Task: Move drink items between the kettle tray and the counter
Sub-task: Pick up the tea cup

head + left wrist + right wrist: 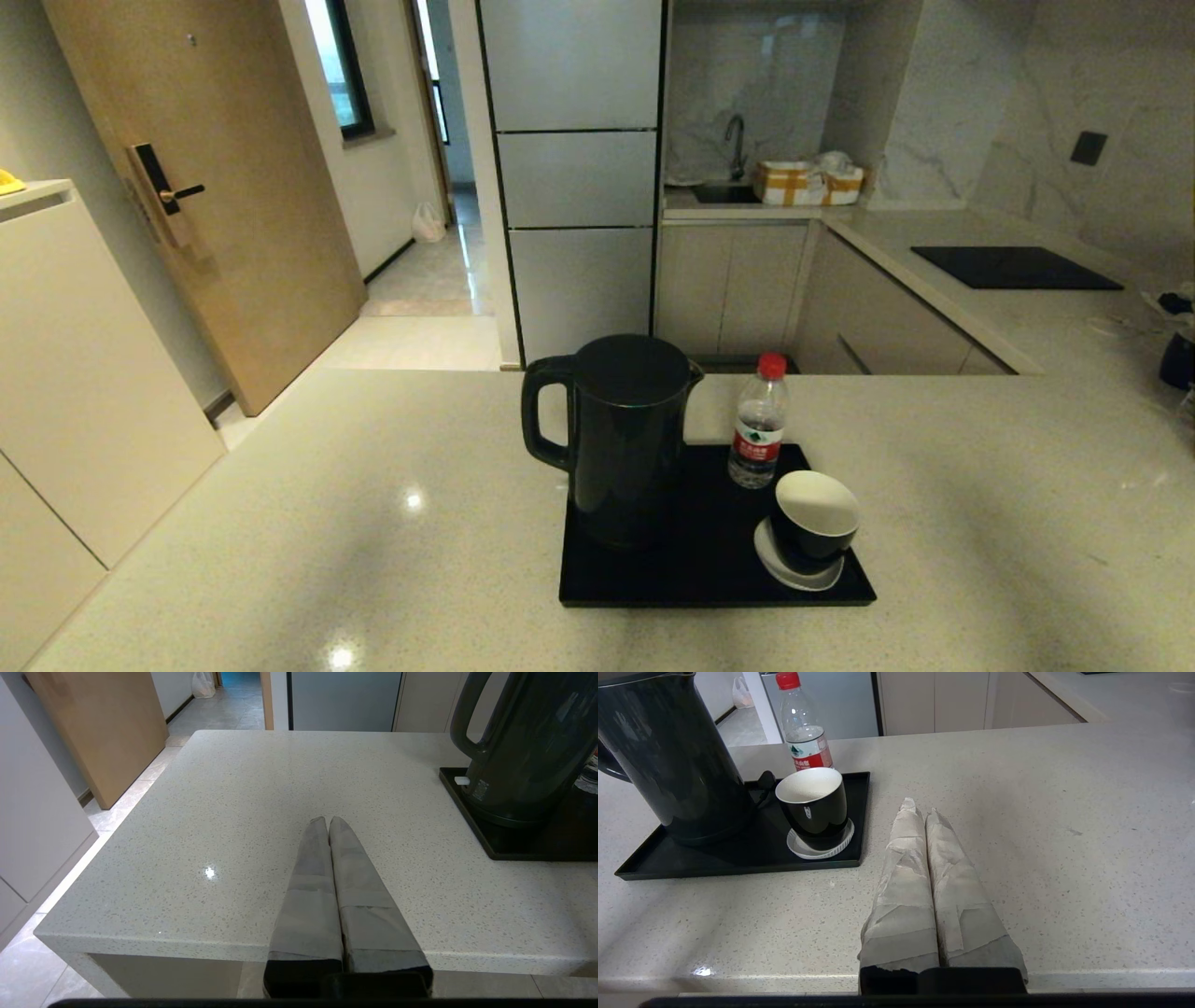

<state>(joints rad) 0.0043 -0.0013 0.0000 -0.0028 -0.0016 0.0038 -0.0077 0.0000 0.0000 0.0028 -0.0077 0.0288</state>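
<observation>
The tall black kettle (621,439) stands on the left part of the flat black kettle tray (691,569), handle to the left. The clear bottle with red cap (758,422) stands at the tray's far right. The black cup, white inside (814,518), sits on a small white saucer (794,569) at the tray's near right corner. Neither arm shows in the head view. My left gripper (328,820) is shut and empty over the counter (261,812), left of the tray. My right gripper (920,807) is shut and empty, right of the tray near the counter's front edge.
Beige counter (308,523) stretches wide on both sides of the tray. A black glass cooktop (1013,267) lies at the far right, with dark items (1178,355) at the right edge. A sink with tap (736,149) and a yellow-checked box (808,182) stand at the back.
</observation>
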